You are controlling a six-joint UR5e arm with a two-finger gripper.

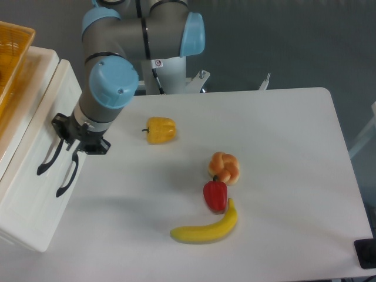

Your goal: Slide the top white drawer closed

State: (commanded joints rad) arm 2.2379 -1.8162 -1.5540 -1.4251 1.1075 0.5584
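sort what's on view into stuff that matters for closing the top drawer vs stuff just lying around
Belongs to the job:
top white plastic drawer with curved black handle
black two-finger gripper

Just lying about:
yellow bell pepper
knotted bread roll
red pepper
yellow banana
yellow woven basket
lower white drawer
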